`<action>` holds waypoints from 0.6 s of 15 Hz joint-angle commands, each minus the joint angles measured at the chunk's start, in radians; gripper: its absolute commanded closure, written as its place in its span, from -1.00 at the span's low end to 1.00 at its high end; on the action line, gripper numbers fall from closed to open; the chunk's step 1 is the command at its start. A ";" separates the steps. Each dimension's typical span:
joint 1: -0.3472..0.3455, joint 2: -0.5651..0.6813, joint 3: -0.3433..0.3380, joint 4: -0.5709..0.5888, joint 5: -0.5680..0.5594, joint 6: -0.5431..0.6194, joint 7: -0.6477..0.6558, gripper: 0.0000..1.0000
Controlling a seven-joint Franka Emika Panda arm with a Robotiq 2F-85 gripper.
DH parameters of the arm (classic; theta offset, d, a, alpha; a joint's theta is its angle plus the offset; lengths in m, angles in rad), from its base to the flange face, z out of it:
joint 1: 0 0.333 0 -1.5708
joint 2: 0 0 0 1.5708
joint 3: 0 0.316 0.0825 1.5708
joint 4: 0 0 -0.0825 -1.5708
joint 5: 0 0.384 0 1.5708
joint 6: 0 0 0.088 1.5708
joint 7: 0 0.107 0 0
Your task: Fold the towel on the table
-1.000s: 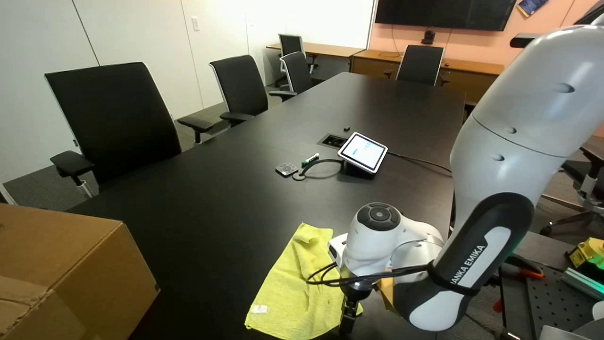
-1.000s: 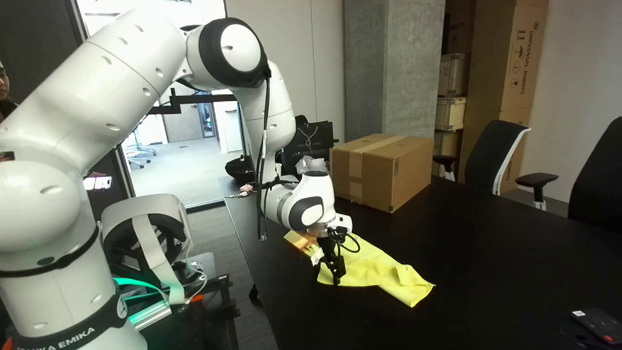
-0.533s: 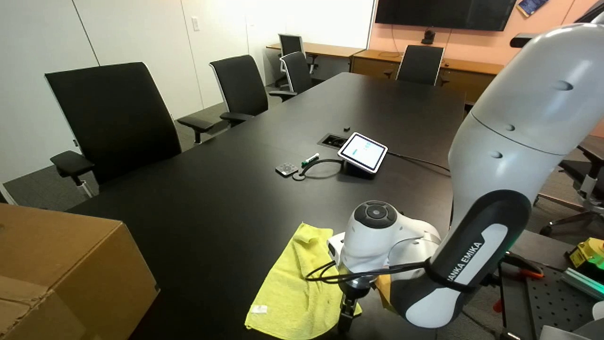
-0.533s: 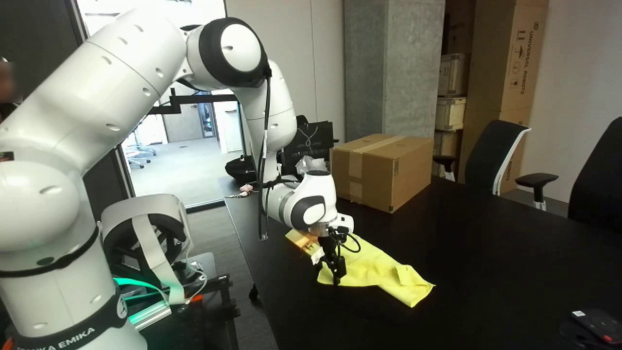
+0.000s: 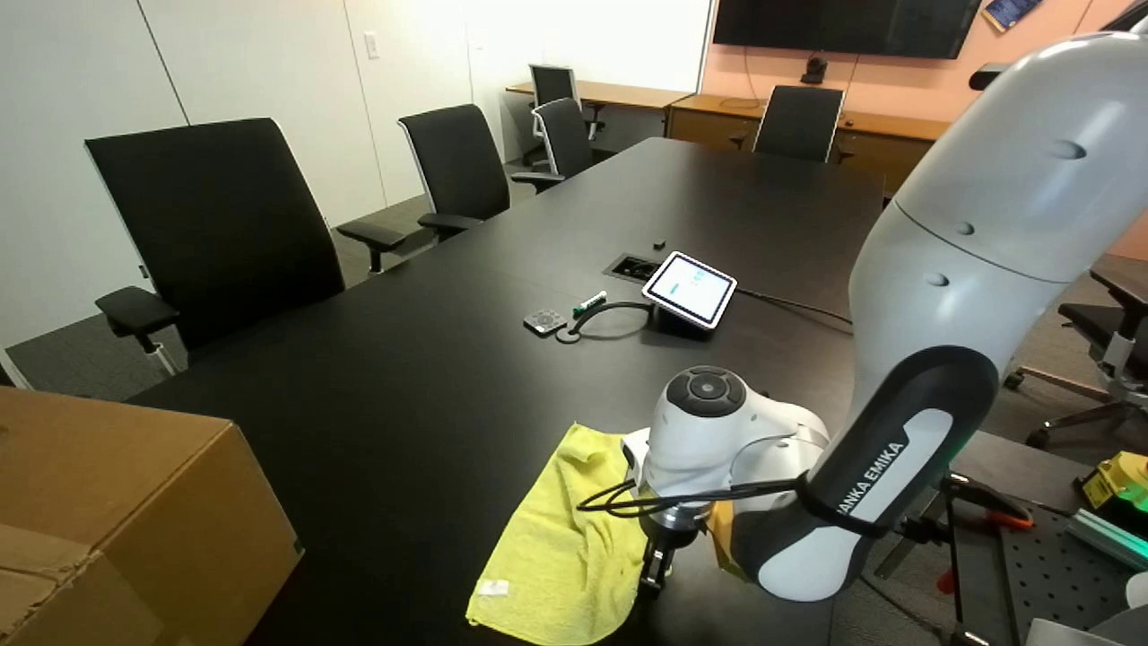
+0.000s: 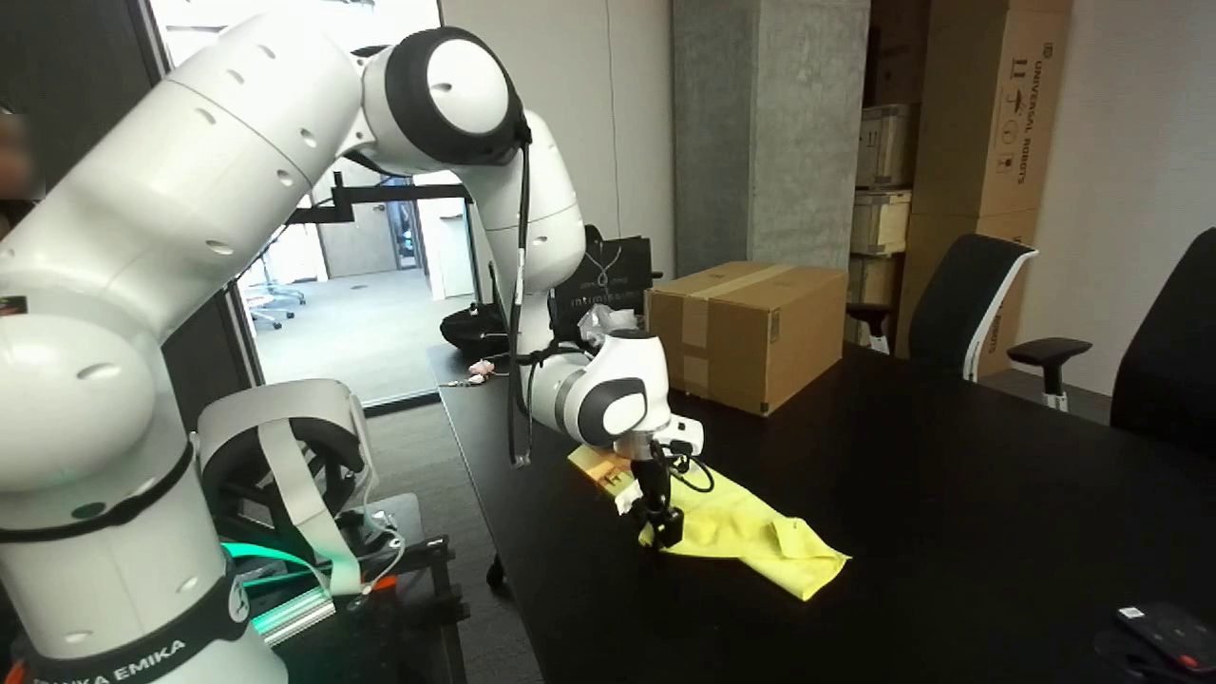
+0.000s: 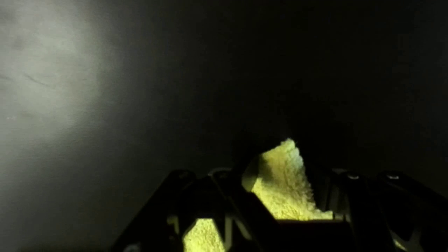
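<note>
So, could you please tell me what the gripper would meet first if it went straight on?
Pointing down, the gripper would likely first meet the towel, which shows between the fingers, then the table; depth and contact are unclear.

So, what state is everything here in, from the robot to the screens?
Yellow-green towel: spread, creased, not neatly folded.
Robotiq gripper: pointing down, a towel corner between its fingers; whether clamped, I can't tell.
Franka Emika arm: bent, reaching down.
Cardboard box: closed, taped.
Tabletop touchscreen: lit.
Wall-mounted screen: dark.
Green-and-white marker: lying on its side.
</note>
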 commanded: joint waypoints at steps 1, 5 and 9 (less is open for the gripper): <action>0.025 -0.023 -0.033 0.001 -0.016 -0.019 0.039 0.96; 0.052 -0.048 -0.061 0.007 -0.023 -0.012 0.059 0.97; 0.105 -0.058 -0.105 0.036 -0.042 -0.018 0.080 0.93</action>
